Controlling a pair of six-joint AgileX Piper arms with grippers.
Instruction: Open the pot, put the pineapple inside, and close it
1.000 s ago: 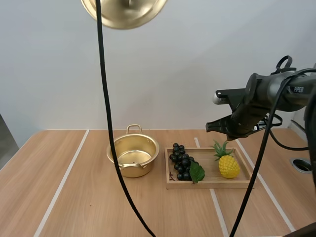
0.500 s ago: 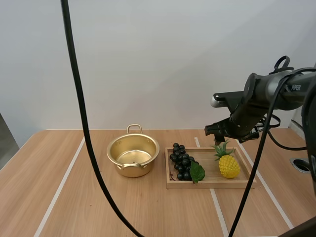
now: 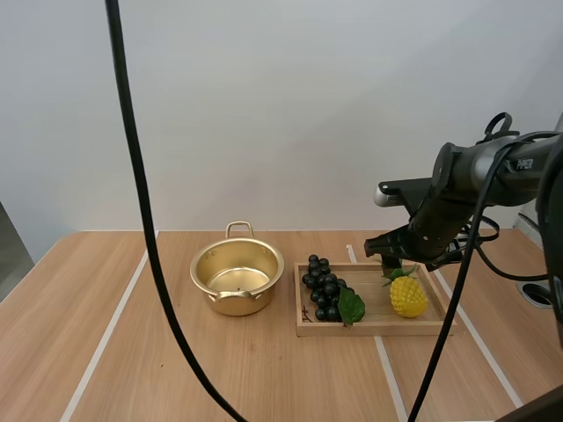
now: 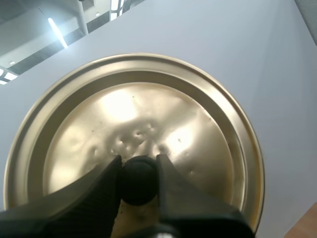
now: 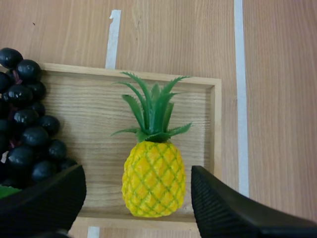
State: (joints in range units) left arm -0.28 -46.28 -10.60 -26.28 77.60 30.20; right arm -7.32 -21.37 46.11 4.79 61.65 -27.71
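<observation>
The gold pot (image 3: 237,277) stands uncovered on the table, left of the wooden tray (image 3: 369,331). The yellow pineapple (image 3: 407,295) lies at the tray's right end, leaves toward the wall. My right gripper (image 3: 392,260) hovers just above its leafy end. In the right wrist view the pineapple (image 5: 153,181) sits between the two fingers (image 5: 233,208) of my open right gripper (image 5: 137,173), and neither finger touches it. My left gripper (image 4: 138,168) is shut on the black knob (image 4: 138,181) of the gold lid (image 4: 133,119), held high.
A bunch of dark grapes (image 3: 327,295) with a green leaf fills the tray's left half, close to the pineapple; the grapes (image 5: 29,134) lie beside my right gripper's finger. White tape lines cross the wooden table. The tray's rim (image 5: 215,124) runs right of the pineapple.
My right gripper has opened and come down toward the pineapple. The lid, a second ago at the high view's top edge, has gone up past it.
</observation>
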